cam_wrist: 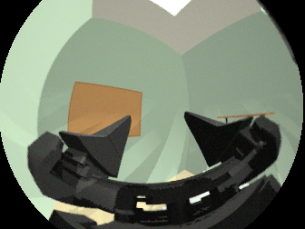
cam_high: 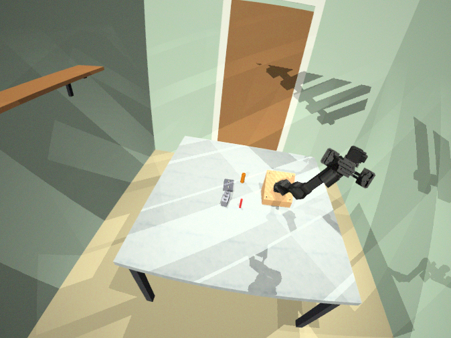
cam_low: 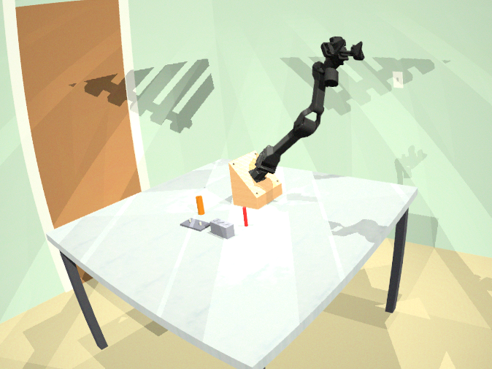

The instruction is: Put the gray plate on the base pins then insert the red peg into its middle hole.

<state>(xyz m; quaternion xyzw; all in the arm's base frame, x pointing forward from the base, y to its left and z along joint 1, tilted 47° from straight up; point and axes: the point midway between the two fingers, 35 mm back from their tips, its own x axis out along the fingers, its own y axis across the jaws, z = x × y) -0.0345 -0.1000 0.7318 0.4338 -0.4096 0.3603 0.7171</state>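
The base (cam_high: 230, 189) (cam_low: 189, 226) is a thin dark gray slab lying flat on the table, with two short pale pins standing up. The gray plate (cam_high: 224, 203) (cam_low: 223, 231), a thick block with a row of holes in its top, rests on the table right beside the base, off the pins; whether they touch is unclear. The red peg (cam_high: 241, 203) (cam_low: 245, 216) stands upright on the table near the plate. My gripper (cam_high: 347, 167) (cam_low: 344, 51) (cam_wrist: 158, 116) is open and empty, raised high and far from these things. The wrist view shows only walls, ceiling, bits of floor, a brown panel and the shelf beyond the fingers.
An orange cylinder (cam_high: 242, 177) (cam_low: 199, 205) stands upright behind the base and peg. The arm rises from a sloped wooden block (cam_high: 276, 202) (cam_low: 241, 188) on the marble-look table (cam_high: 181, 232) (cam_low: 254, 303). A brown shelf (cam_high: 49, 83) is on the wall.
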